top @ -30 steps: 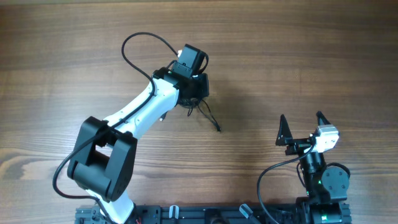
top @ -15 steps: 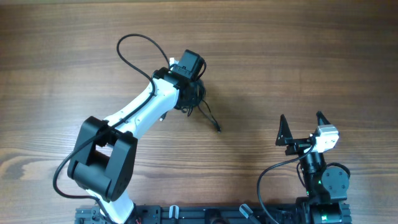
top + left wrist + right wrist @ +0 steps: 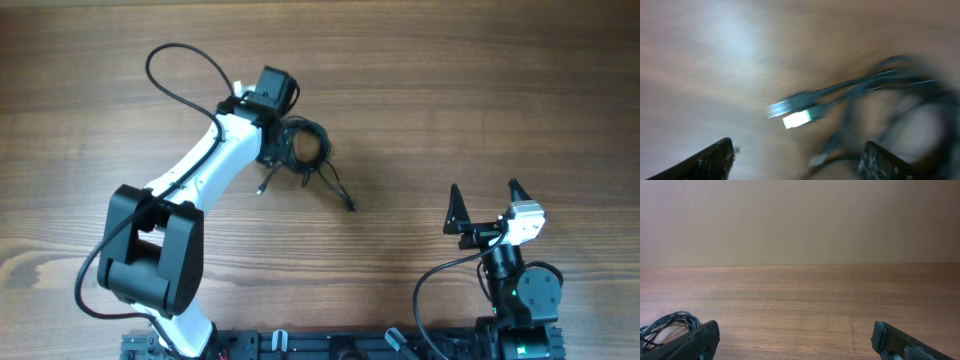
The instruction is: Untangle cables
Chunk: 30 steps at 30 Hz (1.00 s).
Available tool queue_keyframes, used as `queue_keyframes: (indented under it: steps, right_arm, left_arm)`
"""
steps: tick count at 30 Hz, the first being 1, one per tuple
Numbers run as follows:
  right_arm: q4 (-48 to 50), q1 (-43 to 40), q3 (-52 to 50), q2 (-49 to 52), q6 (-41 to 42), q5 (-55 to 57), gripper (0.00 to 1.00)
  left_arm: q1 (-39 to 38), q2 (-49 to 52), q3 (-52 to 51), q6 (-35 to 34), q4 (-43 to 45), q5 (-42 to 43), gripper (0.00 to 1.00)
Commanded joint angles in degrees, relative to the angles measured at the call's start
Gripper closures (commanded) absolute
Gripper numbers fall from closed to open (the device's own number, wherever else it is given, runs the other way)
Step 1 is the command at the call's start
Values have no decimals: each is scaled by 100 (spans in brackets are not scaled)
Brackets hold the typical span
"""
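- Wood-grain desk (image 3: 500, 80), brown, carries everything.
- Cables (image 3: 306, 144): thin black cords bunched in a loose coil about mid-desk, left of centre and nearer the far edge than the near one.
- Longest tail leaves the coil and runs straight toward the near right corner, its tip resting on bare wood. That is the bundle's long axis: far-left to near-right.
- A shorter tail drops from the coil's left side and points toward the near left corner. It passes just beside the white left arm (image 3: 205, 165).
- Left wrist view, heavily blurred: two plug ends lie side by side, silvery tips pointing the same way, cords trailing back into the tangle.
- Left claw (image 3: 799, 156): fingers spread wide at the coil's left side. Nothing is clamped between them as far as the blur allows.
- Right claw (image 3: 486, 203): released, jaws fully apart, empty, near the near right corner and well apart from the cables.
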Motion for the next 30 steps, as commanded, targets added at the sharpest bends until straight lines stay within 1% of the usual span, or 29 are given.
queue_keyframes:
  steps: [1, 3, 4, 5, 7, 8, 10, 13, 14, 15, 17, 20, 22, 25, 30]
  right_arm:
    - [20, -39, -4, 0, -52, 76, 0]
    - [20, -39, -4, 0, -52, 76, 0]
    - [20, -39, -4, 0, -52, 76, 0]
    - [20, -39, -4, 0, -55, 76, 0]
    - [20, -39, -4, 0, -52, 76, 0]
    - [20, -39, -4, 0, -52, 76, 0]
    - [20, -39, -4, 0, -55, 76, 0]
    - [20, -39, -4, 0, -55, 76, 0]
    - [20, -39, -4, 0, -52, 76, 0]
    - [20, -39, -4, 0, -55, 76, 0]
    - [20, -39, -4, 0, -52, 76, 0]
    - [20, -39, -4, 0, -55, 76, 0]
    - [17, -39, -4, 0, -52, 76, 0]
    - [20, -39, -4, 0, -55, 76, 1]
    - [20, -39, -4, 0, -55, 76, 0]
  left_arm:
    - [-129, -39, 142, -195, 577, 1832, 15]
    - [-221, -39, 136, -192, 881, 2260, 15]
    - [-291, -39, 136, -192, 1032, 2369, 12]
    - [-367, -39, 136, -195, 1156, 2393, 10]
    - [-527, -37, 131, -186, 1318, 2378, 10]
    - [-625, -37, 107, -188, 1436, 2363, 13]
    - [-835, -35, 37, -190, 1626, 2361, 35]
    - [-1075, -24, -72, -190, 1757, 2284, 56]
    - [-1163, -13, -111, -190, 1768, 2175, 61]
    - [-1241, 13, -144, -190, 1766, 2037, 64]
    - [-1379, 74, -190, -190, 1698, 1755, 65]
    - [-1497, 229, -192, -186, 1482, 1582, 75]
    - [-1508, 317, -190, -184, 1296, 1582, 79]
    - [-1488, 376, -190, -138, 925, 1388, 80]
    - [-1357, 376, -190, -142, -24, 184, 81]
